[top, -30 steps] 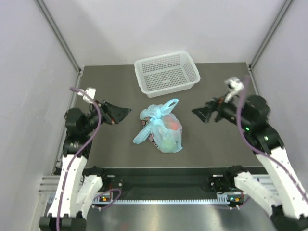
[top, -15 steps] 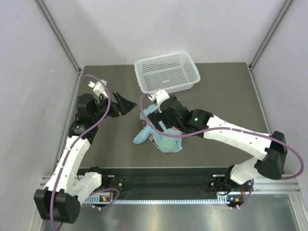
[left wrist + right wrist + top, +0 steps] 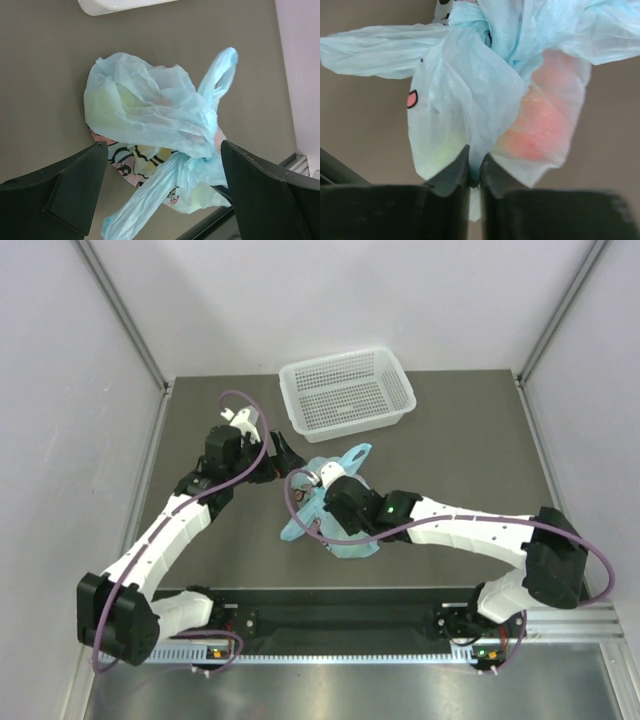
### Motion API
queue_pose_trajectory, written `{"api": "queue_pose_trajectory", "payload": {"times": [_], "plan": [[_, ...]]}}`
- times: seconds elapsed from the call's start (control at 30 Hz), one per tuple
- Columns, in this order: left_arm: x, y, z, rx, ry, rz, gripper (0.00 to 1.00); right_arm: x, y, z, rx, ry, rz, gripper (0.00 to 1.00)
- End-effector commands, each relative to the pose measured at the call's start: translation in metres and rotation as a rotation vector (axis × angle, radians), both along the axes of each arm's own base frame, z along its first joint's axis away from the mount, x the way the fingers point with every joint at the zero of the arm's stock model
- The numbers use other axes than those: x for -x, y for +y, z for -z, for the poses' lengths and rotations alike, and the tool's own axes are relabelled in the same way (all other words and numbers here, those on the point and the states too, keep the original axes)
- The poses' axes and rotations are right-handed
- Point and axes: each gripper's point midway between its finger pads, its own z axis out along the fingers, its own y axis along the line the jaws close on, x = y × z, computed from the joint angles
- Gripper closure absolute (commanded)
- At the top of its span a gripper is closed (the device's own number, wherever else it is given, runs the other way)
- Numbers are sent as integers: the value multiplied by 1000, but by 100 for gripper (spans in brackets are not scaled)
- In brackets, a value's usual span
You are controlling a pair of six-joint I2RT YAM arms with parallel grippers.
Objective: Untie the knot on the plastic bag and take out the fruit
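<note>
Top view: the plastic bag (image 3: pixel 345 530) lies about mid-tabletop (image 3: pixel 460 440), somewhat nearer the near edge than the far one. A white basket (image 3: pixel 347 390) stands at the middle of the far edge. The left arm (image 3: pixel 180 525) reaches in from the left edge, and we see the left fingers (image 3: pixel 283 453) just beyond the bag's far-left side. The right arm (image 3: pixel 460 532) lies across from the right edge, its wrist over the bag.

Left wrist view: the left fingers (image 3: pixel 75 190) are spread wide, with the bag (image 3: pixel 145 105) between and beyond them, not touched. One loop handle (image 3: pixel 220 75) stands up; the knot (image 3: pixel 195 147) is bunched below it. Yellow-green fruit (image 3: pixel 107 102) shows faintly through the film.

Right wrist view: the right fingers (image 3: pixel 451 181) are pressed together, pinching a fold of the bag (image 3: pixel 470 100). Red-orange fruit (image 3: pixel 540 125) shows through the plastic beside the fold. The knot (image 3: pixel 492 27) sits above it.
</note>
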Motion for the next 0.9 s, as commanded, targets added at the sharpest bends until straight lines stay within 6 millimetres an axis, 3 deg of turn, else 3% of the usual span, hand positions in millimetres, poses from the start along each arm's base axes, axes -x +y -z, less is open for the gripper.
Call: {"api": "queue_pose_trajectory", "payload": {"times": [0.0, 0.03, 0.23, 0.4, 0.5, 0.53, 0.57, 0.63, 0.67, 0.7, 0.73, 0.77, 0.87], "plan": [[-13, -7, -4, 1, -53, -15, 1, -3, 11, -13, -133, -13, -26, 96], [-14, -11, 3, 4, -31, -13, 1, 1, 16, -16, -166, -8, -62, 100], [-13, -47, 8, 58, -12, 45, 1, 14, 6, -16, -216, 0, -145, 100], [-5, -76, 16, 59, 4, 92, 1, 12, -2, -20, -217, -14, -141, 100], [-7, -81, 27, 40, 22, 72, 4, 13, -1, -23, -228, -18, -151, 100], [-7, -81, 35, 30, 39, 69, 8, 13, -1, -23, -229, -19, -151, 100], [-8, -82, 39, 24, 46, 71, 23, 13, -3, -23, -229, -21, -145, 100], [-8, -84, 44, 12, 53, 87, 43, 12, -8, -23, -217, -27, -120, 100], [-8, -83, 46, 7, 52, 85, 58, 11, -13, -22, -213, -31, -107, 100], [-10, -81, 43, 5, 40, 75, 83, 12, -15, -22, -214, -30, -103, 100], [-11, -79, 39, 5, 30, 63, 93, 12, -19, -22, -210, -30, -89, 100], [-15, -75, 37, -4, 15, 36, 99, 13, -23, -21, -211, -30, -81, 100], [-20, -65, 24, -16, -37, -14, 100, 15, -36, -15, -198, -29, -43, 100]]}}
